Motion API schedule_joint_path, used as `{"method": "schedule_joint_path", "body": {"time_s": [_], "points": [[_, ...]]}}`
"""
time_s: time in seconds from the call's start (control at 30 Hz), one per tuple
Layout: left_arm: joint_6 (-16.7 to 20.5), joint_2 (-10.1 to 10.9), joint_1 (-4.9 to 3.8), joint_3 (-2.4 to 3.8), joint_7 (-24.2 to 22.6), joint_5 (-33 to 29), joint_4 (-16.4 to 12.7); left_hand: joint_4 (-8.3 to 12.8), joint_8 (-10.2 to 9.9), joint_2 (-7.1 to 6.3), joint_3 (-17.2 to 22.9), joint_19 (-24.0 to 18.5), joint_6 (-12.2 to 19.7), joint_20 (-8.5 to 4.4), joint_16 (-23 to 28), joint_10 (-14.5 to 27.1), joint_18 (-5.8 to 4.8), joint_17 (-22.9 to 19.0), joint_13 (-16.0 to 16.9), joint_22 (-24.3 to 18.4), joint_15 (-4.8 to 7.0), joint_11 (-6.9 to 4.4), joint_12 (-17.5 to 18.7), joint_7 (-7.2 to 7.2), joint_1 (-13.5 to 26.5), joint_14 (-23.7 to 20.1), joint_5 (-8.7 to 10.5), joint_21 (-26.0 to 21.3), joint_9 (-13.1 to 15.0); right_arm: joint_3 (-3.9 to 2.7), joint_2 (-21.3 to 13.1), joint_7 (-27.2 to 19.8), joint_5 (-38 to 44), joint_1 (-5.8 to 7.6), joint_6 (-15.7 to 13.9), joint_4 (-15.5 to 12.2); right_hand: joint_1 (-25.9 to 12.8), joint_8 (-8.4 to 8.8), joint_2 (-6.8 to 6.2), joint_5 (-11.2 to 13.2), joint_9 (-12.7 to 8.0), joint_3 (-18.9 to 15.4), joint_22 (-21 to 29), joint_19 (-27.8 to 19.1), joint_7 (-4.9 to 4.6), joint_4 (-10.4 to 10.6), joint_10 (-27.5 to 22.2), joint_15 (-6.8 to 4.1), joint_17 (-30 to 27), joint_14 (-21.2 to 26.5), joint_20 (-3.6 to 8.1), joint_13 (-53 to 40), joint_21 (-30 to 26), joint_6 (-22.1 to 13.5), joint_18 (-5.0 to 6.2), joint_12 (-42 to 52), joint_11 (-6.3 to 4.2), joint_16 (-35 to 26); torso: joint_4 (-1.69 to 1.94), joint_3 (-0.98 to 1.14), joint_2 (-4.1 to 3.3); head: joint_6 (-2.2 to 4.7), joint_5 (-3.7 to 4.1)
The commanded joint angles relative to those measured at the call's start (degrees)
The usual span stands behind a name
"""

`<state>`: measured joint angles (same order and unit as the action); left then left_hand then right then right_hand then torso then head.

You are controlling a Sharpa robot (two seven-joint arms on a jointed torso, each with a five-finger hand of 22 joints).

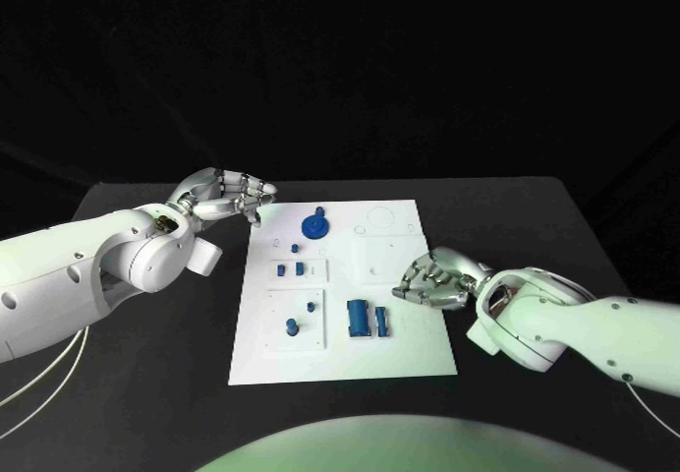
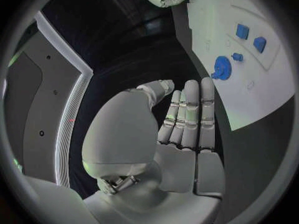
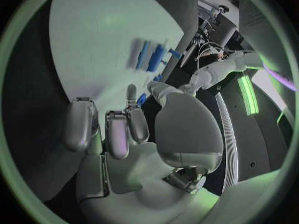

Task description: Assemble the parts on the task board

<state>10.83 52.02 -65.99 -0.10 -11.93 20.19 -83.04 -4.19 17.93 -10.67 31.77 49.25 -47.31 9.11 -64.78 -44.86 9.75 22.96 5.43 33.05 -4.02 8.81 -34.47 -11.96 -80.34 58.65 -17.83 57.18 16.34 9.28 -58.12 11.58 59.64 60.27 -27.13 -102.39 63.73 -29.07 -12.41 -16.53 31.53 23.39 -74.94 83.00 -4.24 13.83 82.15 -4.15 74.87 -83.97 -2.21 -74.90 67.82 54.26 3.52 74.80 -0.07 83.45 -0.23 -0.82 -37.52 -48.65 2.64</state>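
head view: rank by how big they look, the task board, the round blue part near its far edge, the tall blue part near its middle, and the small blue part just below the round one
1. task board
2. and 3. round blue part and tall blue part: look too alike to rank
4. small blue part

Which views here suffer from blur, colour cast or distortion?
Head view: greenish cast over the arms, task board sharp. Left wrist view: fisheye bends the board's edges, left hand crisp. Right wrist view: blue parts smeared by blur, green tint at the rim, right hand fairly sharp.
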Motion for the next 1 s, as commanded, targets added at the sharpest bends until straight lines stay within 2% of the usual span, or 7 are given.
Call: {"method": "schedule_joint_path", "body": {"time_s": [0.03,0.7,0.73,0.77,0.8,0.97,1.0], "points": [[1.7,-0.6,-0.02,0.04,-5.2,-5.6,0.6,-0.2,0.3,0.37,0.0,-0.3,0.2,0.29,-0.2,0.1,0.82,0.0,0.0,-0.1,-0.03,-0.19,-0.5,-0.14,0.5,-0.6,-0.21,-0.3,0.1,-0.09,1.3,-15.1,-20.1,1.83,-3.2,5.5,2.7,1.05,0.54,-0.3,-0.2,-0.1,-6.1,-3.6,-0.82,-0.8,-5.0,0.94,-6.1,-0.8,-0.54,1.7,-10.5,-1.9,2.39,-8.2,0.65,-4.4,0.06,-0.74,1.22,1.53,0.25],[7.5,-9.1,0.33,0.08,-16.9,-23.5,13.1,-4.7,-0.4,-0.23,1.9,-9.6,-0.2,7.14,41.6,-9.4,0.61,-12.5,-1.9,-22.5,-4.5,1.29,18.3,-0.04,2.9,-11.1,0.42,-36.8,1.7,-1.52,18.2,-35.7,-53.0,6.27,10.2,38.8,9.1,11.23,1.89,-0.2,-8.2,10.4,26.5,-28.1,-6.34,-9.2,-22.8,9.36,-49.2,25.8,-8.93,55.7,-64.0,-5.8,6.77,-61.8,7.69,-60.4,0.73,-0.1,3.92,11.17,-0.69],[5.2,-8.7,0.24,0.05,-13.3,-19.2,12.4,4.2,-17.9,10.67,-31.8,-49.3,47.3,-9.11,64.8,44.9,-9.75,-23.0,-5.4,-33.1,4.02,-8.81,34.5,11.96,25.8,-58.6,17.83,-57.2,-16.3,-1.49,17.8,-31.0,-45.6,6.26,4.8,37.8,-12.4,29.07,12.41,16.5,-31.5,-23.4,74.9,-83.0,4.24,-13.8,-40.7,4.15,-74.9,43.0,2.21,74.9,-67.8,-54.3,-3.52,-74.8,0.07,-83.5,0.53,-0.55,3.56,10.08,-0.47],[5.2,-8.7,0.25,0.05,-13.3,-19.2,12.4,4.2,-17.9,10.67,-31.8,-49.3,47.3,-9.11,64.8,44.9,-9.75,-23.0,-5.4,-33.1,4.02,-8.81,34.5,11.96,26.0,-58.6,17.83,-57.2,-16.3,-1.51,17.8,-31.1,-45.6,6.25,4.8,37.8,-12.7,29.07,12.41,16.5,-31.5,-23.4,74.9,-83.0,4.24,-13.8,-40.9,4.15,-74.9,43.5,2.21,74.9,-67.8,-54.3,-3.52,-74.8,0.07,-83.5,0.53,-0.54,3.58,10.11,-0.48],[5.5,-8.7,0.31,0.05,-13.3,-19.2,12.2,4.2,-17.9,10.67,-31.8,-49.3,47.3,-9.11,64.8,44.9,-9.75,-23.0,-5.4,-33.1,4.02,-8.81,34.5,11.96,28.7,-58.6,17.83,-57.2,-16.3,-1.6,17.7,-31.2,-45.8,6.17,4.5,37.5,-15.3,29.07,12.41,16.5,-31.5,-23.4,74.9,-83.0,4.24,-13.8,-82.1,4.15,-74.9,84.0,2.21,74.9,-67.8,-54.3,-3.52,-74.8,0.07,-83.5,0.52,-0.49,3.68,10.26,-0.56],[7.9,-8.5,0.8,0.05,-13.7,-19.3,10.5,4.2,-17.9,10.67,-31.8,-49.3,47.3,-9.11,64.8,44.9,-9.75,-23.0,-5.4,-33.1,4.02,-8.81,34.5,11.96,37.1,-58.6,17.83,-57.2,-16.3,-2.34,17.3,-32.2,-47.1,5.56,2.4,35.0,-23.1,29.07,12.41,16.5,-31.5,-23.4,74.9,-83.0,4.24,-13.8,-82.1,4.15,-74.9,84.0,2.21,74.9,-67.8,-54.3,-3.52,-74.8,0.07,-83.5,0.43,-0.09,4.49,11.48,-1.19],[8.8,-8.5,0.96,0.05,-13.9,-19.3,9.9,4.2,-17.9,10.67,-31.8,-49.3,47.3,-9.11,64.8,44.9,-9.75,-23.0,-5.4,-33.1,4.02,-8.81,34.5,11.96,38.8,-58.6,17.83,-57.2,-16.3,-2.6,17.1,-32.5,-47.6,5.35,1.7,34.2,-63.7,29.07,12.41,16.5,-31.5,-23.4,74.9,-83.0,4.24,-13.8,-82.1,4.15,-74.9,84.0,2.21,74.9,-67.8,-54.3,-3.52,-74.8,0.07,-83.5,0.4,0.04,4.76,11.9,-1.41]]}}
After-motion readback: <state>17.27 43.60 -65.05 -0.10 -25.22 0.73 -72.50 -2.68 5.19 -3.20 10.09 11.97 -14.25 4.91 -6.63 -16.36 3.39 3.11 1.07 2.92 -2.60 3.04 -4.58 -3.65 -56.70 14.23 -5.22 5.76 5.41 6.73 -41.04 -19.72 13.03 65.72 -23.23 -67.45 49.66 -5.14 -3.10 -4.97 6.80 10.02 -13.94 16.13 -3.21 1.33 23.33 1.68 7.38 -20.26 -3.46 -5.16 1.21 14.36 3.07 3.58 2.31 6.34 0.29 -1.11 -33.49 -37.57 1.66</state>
